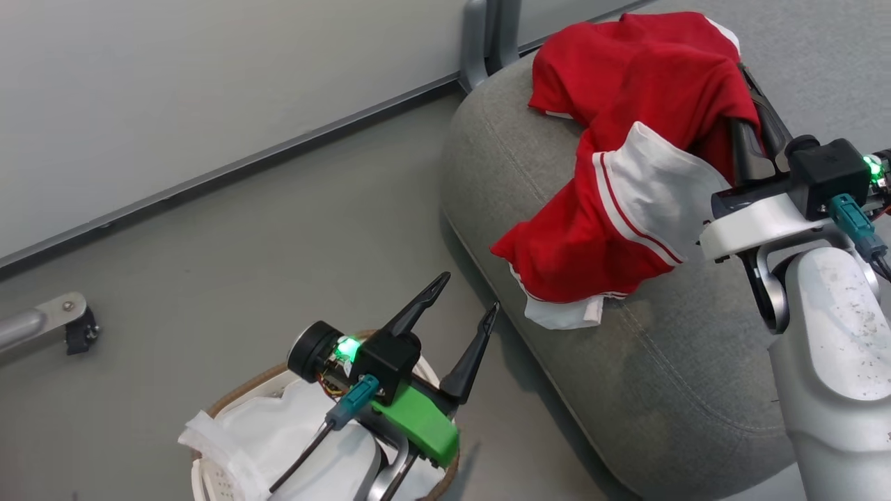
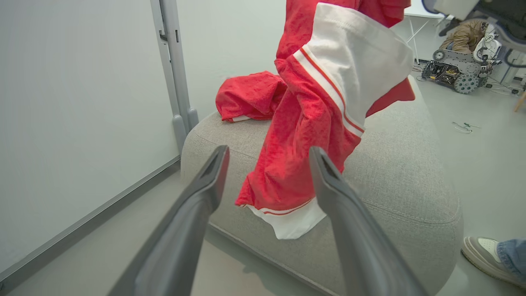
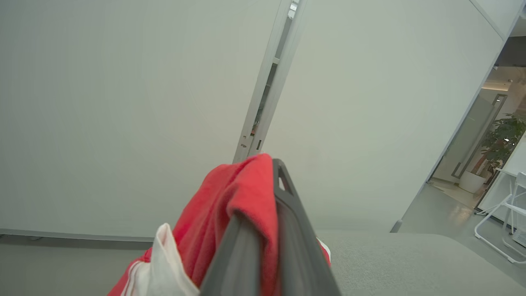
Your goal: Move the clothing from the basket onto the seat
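My right gripper (image 1: 755, 118) is shut on the red garment with white panels and thin stripes (image 1: 626, 229). It holds the garment above the grey seat (image 1: 661, 390), and the garment's lower end rests on the cushion near the front edge. In the right wrist view the cloth (image 3: 242, 205) drapes over that gripper (image 3: 276, 176). Another part of the garment (image 1: 564, 83) lies bunched at the seat's far end. My left gripper (image 1: 470, 292) hangs open with nothing in it over the white basket with the brown rim (image 1: 257, 386), which shows its white liner (image 1: 278, 431). In the left wrist view the open gripper (image 2: 268, 154) points at the hanging garment (image 2: 304, 135).
A grey wall with a metal post (image 1: 487, 35) runs behind the seat. A metal bracket (image 1: 62, 320) sticks in at the left. Beyond the seat stand a small wheeled machine (image 2: 452, 72) and a person's shoe (image 2: 485, 250). Bare grey floor lies between basket and seat.
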Controlling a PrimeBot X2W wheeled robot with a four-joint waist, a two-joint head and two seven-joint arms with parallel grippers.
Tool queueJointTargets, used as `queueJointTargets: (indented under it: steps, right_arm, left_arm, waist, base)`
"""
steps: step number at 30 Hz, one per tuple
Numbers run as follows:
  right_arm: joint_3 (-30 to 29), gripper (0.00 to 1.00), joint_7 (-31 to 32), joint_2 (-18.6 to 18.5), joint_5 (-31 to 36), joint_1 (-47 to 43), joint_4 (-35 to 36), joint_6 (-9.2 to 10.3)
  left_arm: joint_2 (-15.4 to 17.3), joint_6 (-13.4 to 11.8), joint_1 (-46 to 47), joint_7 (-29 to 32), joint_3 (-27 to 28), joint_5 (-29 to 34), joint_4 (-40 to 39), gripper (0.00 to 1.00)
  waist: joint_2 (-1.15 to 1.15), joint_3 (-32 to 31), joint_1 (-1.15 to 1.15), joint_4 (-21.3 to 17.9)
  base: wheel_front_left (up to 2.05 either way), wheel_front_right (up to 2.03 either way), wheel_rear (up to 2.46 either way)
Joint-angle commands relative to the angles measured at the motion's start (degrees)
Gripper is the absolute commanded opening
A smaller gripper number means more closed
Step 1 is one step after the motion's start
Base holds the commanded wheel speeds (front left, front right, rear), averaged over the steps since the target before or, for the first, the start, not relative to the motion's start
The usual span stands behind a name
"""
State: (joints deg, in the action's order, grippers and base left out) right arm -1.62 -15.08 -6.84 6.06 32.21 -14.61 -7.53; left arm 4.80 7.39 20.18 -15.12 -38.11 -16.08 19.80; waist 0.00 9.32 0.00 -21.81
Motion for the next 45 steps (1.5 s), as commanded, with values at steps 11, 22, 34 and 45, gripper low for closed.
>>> queueJointTargets:
  steps: [11, 22, 34, 45]
  right_arm:
    - [-2.0, 0.00, -0.1, -3.4, 1.7, 9.3, -1.6, 0.08]
    - [-10.3, 0.00, 0.6, -14.1, 4.4, 28.2, -6.9, 0.08]
    - [-21.5, 0.00, -0.1, -12.7, 8.8, 23.0, -21.2, 0.08]
    - [-28.2, 0.89, -0.2, -5.0, 13.7, 16.8, -22.9, 0.08]
  left_arm:
    - [1.7, 0.2, 2.6, 0.0, -0.4, 0.5, -1.3, 1.00]
    - [2.3, 0.2, 3.2, 0.0, 1.4, 1.8, -4.0, 1.00]
    - [4.5, 0.2, 5.1, 0.0, 3.0, 4.8, -6.8, 1.00]
    - [6.0, 0.2, 7.3, 0.0, 1.6, 5.5, -6.2, 1.00]
  waist:
    - [0.00, 6.9, 0.00, 0.6]
    - [0.00, 11.9, 0.00, 8.4]
    - [0.00, 21.9, 0.00, 11.1]
    - [0.00, 25.2, 0.00, 7.6]
  base:
    - [0.00, 0.00, 0.00]
    - [0.00, 0.00, 0.00]
    - [0.00, 0.00, 0.00]
    - [0.00, 0.00, 0.00]
